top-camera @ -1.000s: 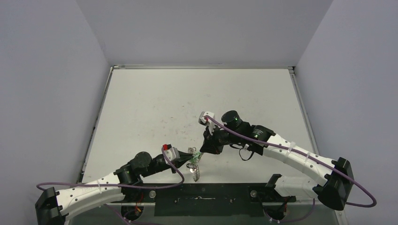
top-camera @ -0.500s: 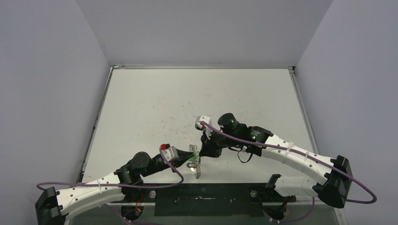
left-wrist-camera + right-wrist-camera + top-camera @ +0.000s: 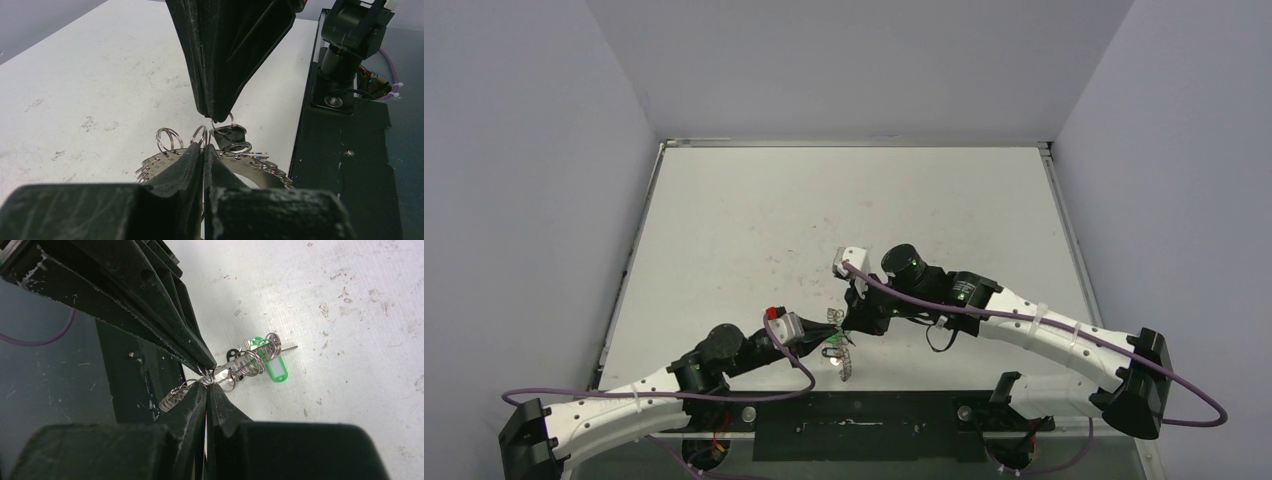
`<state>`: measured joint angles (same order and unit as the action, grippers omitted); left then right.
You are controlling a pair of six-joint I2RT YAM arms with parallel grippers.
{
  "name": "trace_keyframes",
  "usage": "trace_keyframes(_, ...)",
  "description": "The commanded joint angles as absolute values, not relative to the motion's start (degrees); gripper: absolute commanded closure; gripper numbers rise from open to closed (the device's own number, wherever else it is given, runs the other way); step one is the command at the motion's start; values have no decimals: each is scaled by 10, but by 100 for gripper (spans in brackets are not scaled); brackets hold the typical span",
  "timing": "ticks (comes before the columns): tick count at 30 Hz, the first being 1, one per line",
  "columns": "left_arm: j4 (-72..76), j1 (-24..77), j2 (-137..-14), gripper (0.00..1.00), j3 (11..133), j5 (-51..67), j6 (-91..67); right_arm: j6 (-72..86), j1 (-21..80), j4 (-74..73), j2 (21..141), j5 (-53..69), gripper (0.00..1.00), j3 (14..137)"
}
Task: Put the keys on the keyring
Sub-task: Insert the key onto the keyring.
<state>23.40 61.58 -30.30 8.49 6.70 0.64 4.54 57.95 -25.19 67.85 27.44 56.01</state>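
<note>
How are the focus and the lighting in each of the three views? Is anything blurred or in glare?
Top external: even, soft light and faint shadows, but the keyring is too small to read. Left wrist: the left gripper is near, dark and blurred; the metal beyond it glints. Right wrist: the right gripper is soft and dark, while the keys look sharp.

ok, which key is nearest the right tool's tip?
The black-headed key, right by the right tool; the green key sits farther out, by the keyring loops.
</note>
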Motion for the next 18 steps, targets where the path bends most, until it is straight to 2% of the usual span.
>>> trace_keyframes(1, 290, 619, -302, 100, 93, 73, 3, 40, 593, -221, 685, 232, 100, 587)
trace_keyframes(18, 291, 619, -300, 100, 92, 69, -12, 39, 609, -219, 686, 177, 100, 582)
